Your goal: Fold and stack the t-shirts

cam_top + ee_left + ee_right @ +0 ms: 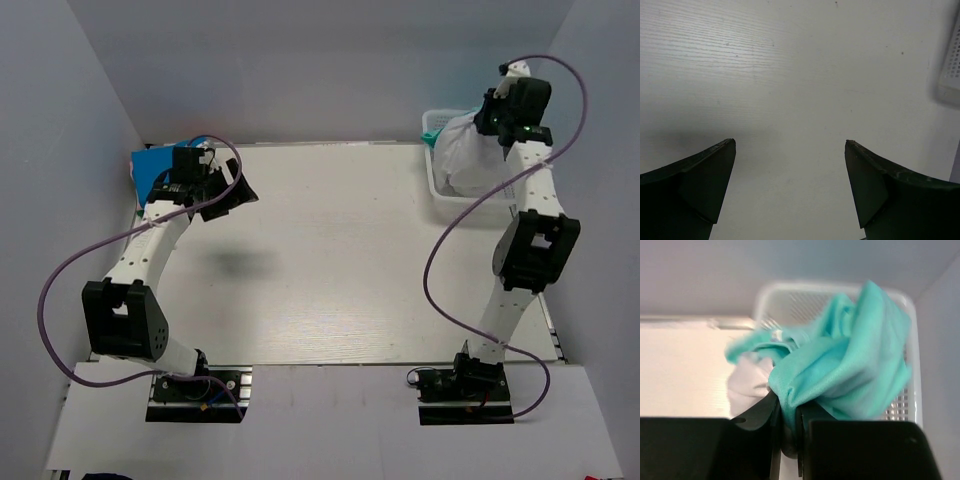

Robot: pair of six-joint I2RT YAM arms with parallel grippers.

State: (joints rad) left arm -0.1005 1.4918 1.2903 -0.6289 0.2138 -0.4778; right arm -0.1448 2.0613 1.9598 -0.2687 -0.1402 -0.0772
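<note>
**Teal shirt comes out of the basket, with most of the folding yet to do**

A teal t-shirt [840, 365] hangs bunched from the right gripper [789, 425], whose jaws are pressed nearly together on a fold of the cloth. The shirt is held above the white basket [790, 290] at the table's far right corner. A white garment [747, 382] sits just below and to one side of the teal cloth. The right wrist view does not show whether it is caught in the same pinch. In the top view a pale bundle rises out of the basket toward the gripper.

Across the table [790, 75], the left gripper [790, 145] hovers with its fingers spread wide and nothing between them. It holds nothing and touches nothing, and only bare white tabletop lies beneath it.

A flat blue piece of cloth [150, 165] lies at the far left corner, partly hidden by the left arm. It looks like a folded shirt, probably the start of the stack, though its exact shape cannot be made out.

On this evidence the job is at an early stage. At most one shirt seems to be folded, and the teal one is crumpled and has not been laid out. At least one more garment waits in or over the basket. The middle of the table, where folding would be done, holds no cloth.
</note>
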